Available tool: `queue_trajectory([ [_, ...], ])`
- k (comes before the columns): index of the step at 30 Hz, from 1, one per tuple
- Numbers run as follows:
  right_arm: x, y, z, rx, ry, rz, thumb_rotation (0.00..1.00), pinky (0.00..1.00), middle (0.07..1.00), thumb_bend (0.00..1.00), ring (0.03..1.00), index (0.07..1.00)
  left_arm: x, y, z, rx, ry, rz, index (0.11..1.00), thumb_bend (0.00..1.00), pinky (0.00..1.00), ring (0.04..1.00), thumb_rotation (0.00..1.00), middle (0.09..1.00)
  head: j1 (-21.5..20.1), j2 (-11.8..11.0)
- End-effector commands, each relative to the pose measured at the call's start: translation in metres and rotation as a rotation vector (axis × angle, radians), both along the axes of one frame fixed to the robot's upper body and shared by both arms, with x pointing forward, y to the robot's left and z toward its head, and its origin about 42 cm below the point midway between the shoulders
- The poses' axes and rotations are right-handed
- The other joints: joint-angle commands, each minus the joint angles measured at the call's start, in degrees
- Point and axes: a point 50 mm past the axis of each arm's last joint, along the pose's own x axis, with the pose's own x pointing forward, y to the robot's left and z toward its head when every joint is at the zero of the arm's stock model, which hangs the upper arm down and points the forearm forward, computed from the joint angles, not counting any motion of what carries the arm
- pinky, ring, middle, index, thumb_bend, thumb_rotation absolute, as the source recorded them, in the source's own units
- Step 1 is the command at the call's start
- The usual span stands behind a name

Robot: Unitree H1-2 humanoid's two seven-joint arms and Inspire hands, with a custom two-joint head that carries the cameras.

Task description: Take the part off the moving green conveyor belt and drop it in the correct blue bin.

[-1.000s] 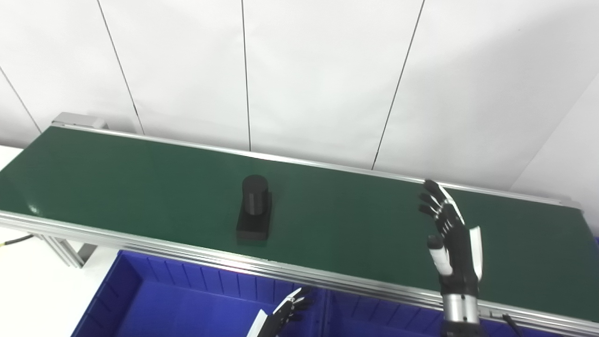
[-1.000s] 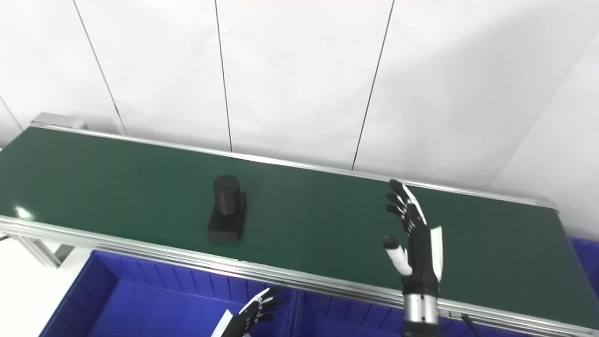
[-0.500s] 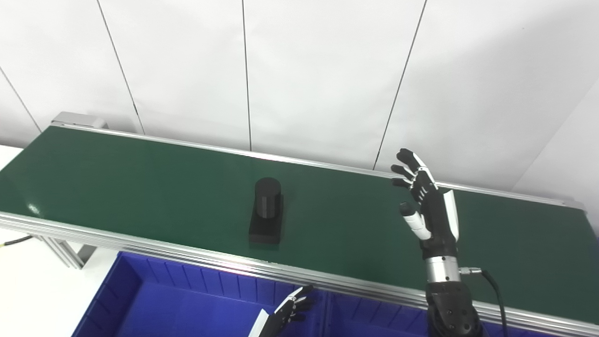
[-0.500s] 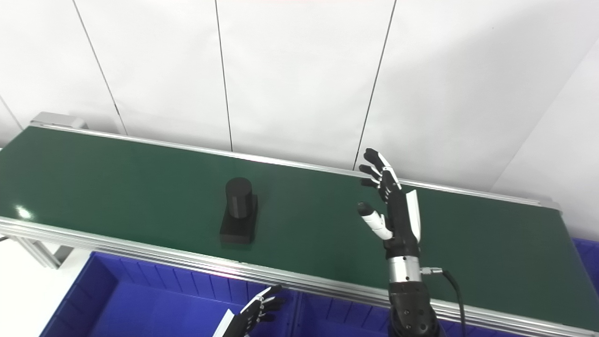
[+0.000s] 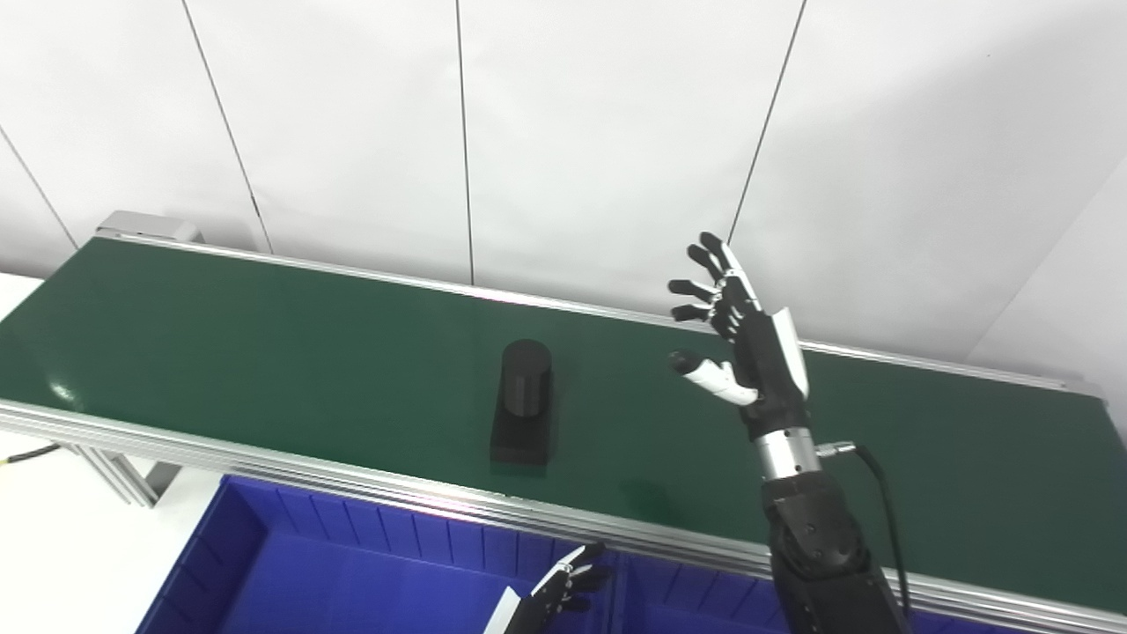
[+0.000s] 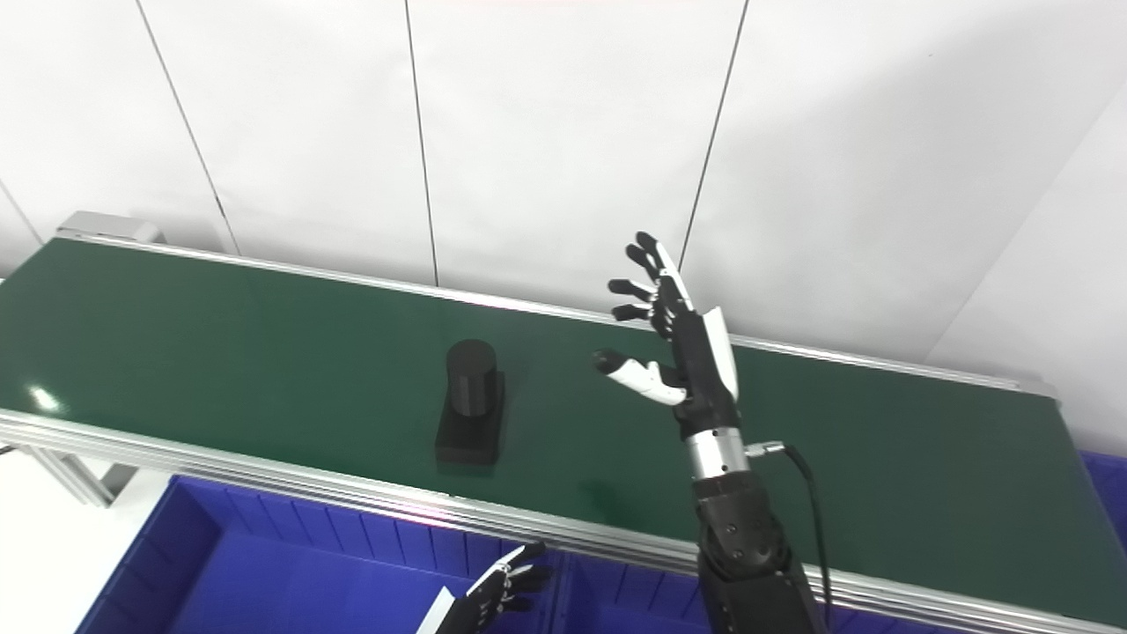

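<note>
The right hand (image 5: 748, 339) hangs above the belt (image 5: 264, 352) toward its far rail, fingers spread and thumb out toward the part, holding nothing. The part (image 5: 523, 405) lies to its left and nearer the front rail, well apart from it: a black cylinder upright on a flat block whose long axis runs across the belt. The left hand (image 5: 556, 594) is low over the blue bin (image 5: 290, 563), below the front rail; it looks loosely spread and empty, though only partly seen. Being already over the belt, the right hand seems better placed to grasp.
</note>
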Motion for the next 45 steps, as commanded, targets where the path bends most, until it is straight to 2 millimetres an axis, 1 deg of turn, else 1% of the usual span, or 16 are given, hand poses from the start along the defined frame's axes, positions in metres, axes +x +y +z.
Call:
queue_trajectory([
  [1,0.012,0.011,0.024,0.021,-0.055,0.042,0.62,0.63,0.909,1.0,0.759,0.969,0.008,-0.012,0.016,-0.064,-0.078,0.0,0.892,1.0,0.76,0.82,0.79,0.826,0.1,0.1],
  [6,0.017,0.026,0.026,-0.024,-0.046,0.055,0.59,0.6,0.886,1.0,0.725,0.97,0.008,-0.018,0.021,-0.094,-0.08,0.002,0.892,1.0,0.77,0.823,0.77,0.829,0.0,0.3],
  [9,0.02,0.035,0.028,-0.051,-0.038,0.052,0.52,0.58,0.873,1.0,0.704,0.959,0.007,-0.021,0.023,-0.097,-0.088,-0.006,0.895,1.0,0.78,0.832,0.77,0.832,-0.1,0.4],
  [12,0.023,0.04,0.027,-0.072,-0.017,0.037,0.5,0.57,0.862,1.0,0.686,0.937,0.008,-0.026,0.025,-0.101,-0.096,-0.011,0.894,1.0,0.77,0.829,0.77,0.833,0.1,0.5],
  [13,0.025,0.041,0.027,-0.078,-0.009,0.032,0.47,0.56,0.858,1.0,0.682,0.927,0.008,-0.027,0.026,-0.105,-0.098,-0.011,0.892,1.0,0.76,0.827,0.77,0.834,0.1,0.5],
  [16,0.03,0.043,0.025,-0.104,0.002,0.019,0.44,0.55,0.855,1.0,0.674,0.917,0.009,-0.032,0.029,-0.112,-0.105,-0.01,0.888,1.0,0.75,0.825,0.77,0.832,0.6,0.4],
  [22,0.038,0.041,0.02,-0.183,0.017,-0.01,0.45,0.53,0.854,1.0,0.672,0.9,0.01,-0.036,0.032,-0.118,-0.118,-0.008,0.885,1.0,0.74,0.825,0.77,0.83,1.2,0.4],
  [25,0.042,0.039,0.016,-0.241,0.018,-0.026,0.47,0.55,0.851,1.0,0.689,0.878,0.009,-0.038,0.034,-0.121,-0.124,-0.006,0.884,1.0,0.74,0.825,0.77,0.832,1.6,0.4],
  [29,0.045,0.037,0.013,-0.289,0.015,-0.038,0.46,0.56,0.836,1.0,0.682,0.854,0.008,-0.039,0.036,-0.123,-0.136,0.002,0.882,1.0,0.74,0.82,0.78,0.828,1.8,0.7],
  [35,0.049,0.035,0.006,-0.341,0.015,-0.04,0.44,0.54,0.827,1.0,0.667,0.851,0.006,-0.037,0.039,-0.137,-0.138,0.006,0.884,1.0,0.75,0.826,0.77,0.829,1.8,1.0],
  [39,0.051,0.034,0.0,-0.398,0.009,-0.035,0.45,0.52,0.814,1.0,0.645,0.85,0.005,-0.036,0.04,-0.139,-0.141,0.006,0.884,1.0,0.75,0.826,0.77,0.828,1.9,1.1],
  [43,0.051,0.034,-0.007,-0.431,0.03,-0.032,0.44,0.54,0.811,1.0,0.643,0.847,0.004,-0.036,0.041,-0.144,-0.143,0.01,0.885,1.0,0.75,0.825,0.76,0.827,2.0,1.3],
  [45,0.051,0.034,-0.009,-0.438,0.034,-0.031,0.46,0.55,0.806,1.0,0.64,0.844,0.003,-0.035,0.041,-0.144,-0.145,0.01,0.884,1.0,0.74,0.822,0.76,0.826,2.0,1.5],
])
